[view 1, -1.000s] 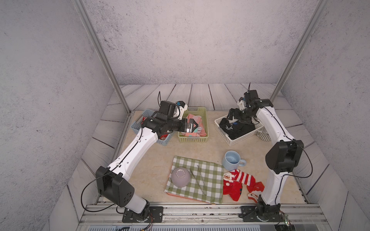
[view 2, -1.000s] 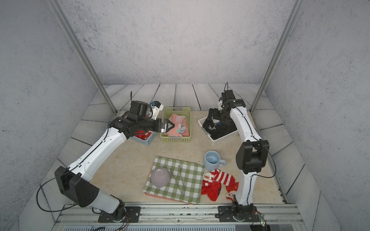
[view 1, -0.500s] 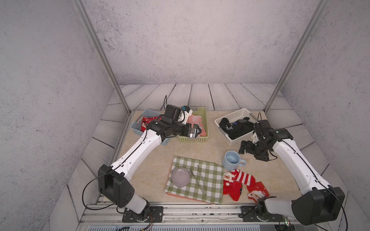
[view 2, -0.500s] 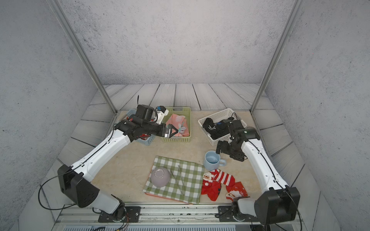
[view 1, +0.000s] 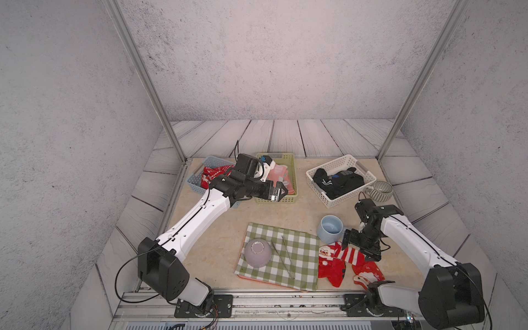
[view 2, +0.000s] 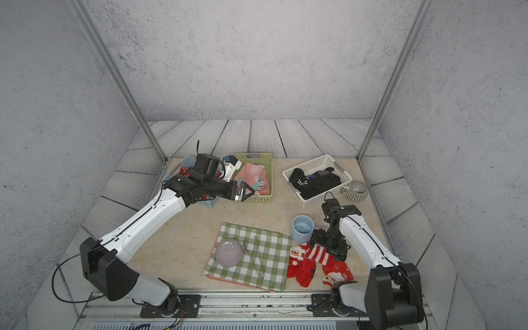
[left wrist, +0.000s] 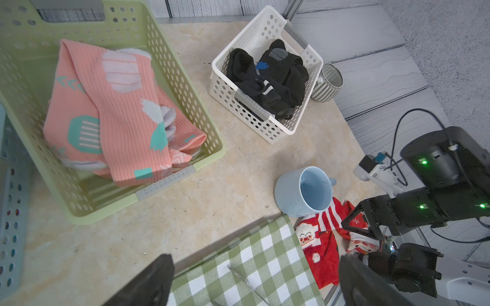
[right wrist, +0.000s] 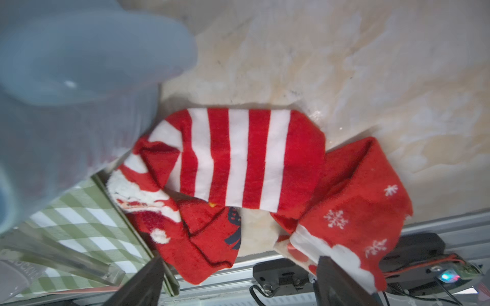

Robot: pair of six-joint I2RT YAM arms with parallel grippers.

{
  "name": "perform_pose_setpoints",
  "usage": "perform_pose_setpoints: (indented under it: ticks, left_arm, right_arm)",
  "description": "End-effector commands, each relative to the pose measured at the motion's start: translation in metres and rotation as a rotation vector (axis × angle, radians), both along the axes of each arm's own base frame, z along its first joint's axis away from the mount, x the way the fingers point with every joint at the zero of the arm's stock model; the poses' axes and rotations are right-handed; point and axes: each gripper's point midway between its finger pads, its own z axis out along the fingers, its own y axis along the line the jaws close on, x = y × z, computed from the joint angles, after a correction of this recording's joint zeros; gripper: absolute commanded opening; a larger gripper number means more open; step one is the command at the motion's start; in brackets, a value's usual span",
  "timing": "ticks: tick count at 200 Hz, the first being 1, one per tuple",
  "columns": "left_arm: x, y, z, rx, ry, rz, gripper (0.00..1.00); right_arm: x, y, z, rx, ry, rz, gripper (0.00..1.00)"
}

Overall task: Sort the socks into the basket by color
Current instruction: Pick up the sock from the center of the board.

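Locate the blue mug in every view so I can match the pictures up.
Top view: mug right of centre, at the far right corner of the cloth.
Top view: mug in the same spot by that corner.
Left wrist: mug upright, between the white basket and the cloth.
Right wrist: mug very close and blurred, next to the cloth.
Shared landmark: the striped sock, right beside the mug in all four.

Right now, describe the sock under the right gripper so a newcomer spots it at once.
Find the green-and-white checked cloth at the table's front edge; beside it, in front of the pale blue ceramic mug, lies a heap of red socks. Below the open right gripper is the red sock with broad white stripes; its neighbours carry a Santa figure or snowflakes instead.
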Motion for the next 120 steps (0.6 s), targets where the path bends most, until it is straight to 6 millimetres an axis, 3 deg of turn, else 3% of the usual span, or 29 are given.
perform_pose_setpoints:
  ticks: [1, 45, 68, 97, 120]
  left_arm:
    - [-0.006, 0.000, 0.009, -0.018, -0.022, -0.011, 1.00]
    - [-0.007, 0.002, 0.010, -0.015, -0.026, -0.010, 1.00]
    - [-0.006, 0.001, 0.010, -0.015, -0.028, -0.011, 1.00]
    - [-0.006, 0.001, 0.010, -0.010, -0.029, -0.012, 1.00]
    - [-0.005, 0.001, 0.009, -0.010, -0.027, -0.011, 1.00]
  right_arm:
    - [0.002, 0.008, -0.019, 0.040, 0.014, -0.032, 0.92]
    - [0.000, 0.004, -0.046, 0.017, 0.022, -0.055, 0.92]
    - [0.005, -0.001, -0.050, -0.019, 0.008, -0.050, 0.84]
    - [0.009, -0.006, -0.050, -0.047, -0.017, -0.060, 0.61]
    - [0.012, -0.010, -0.053, -0.067, -0.036, -0.065, 0.58]
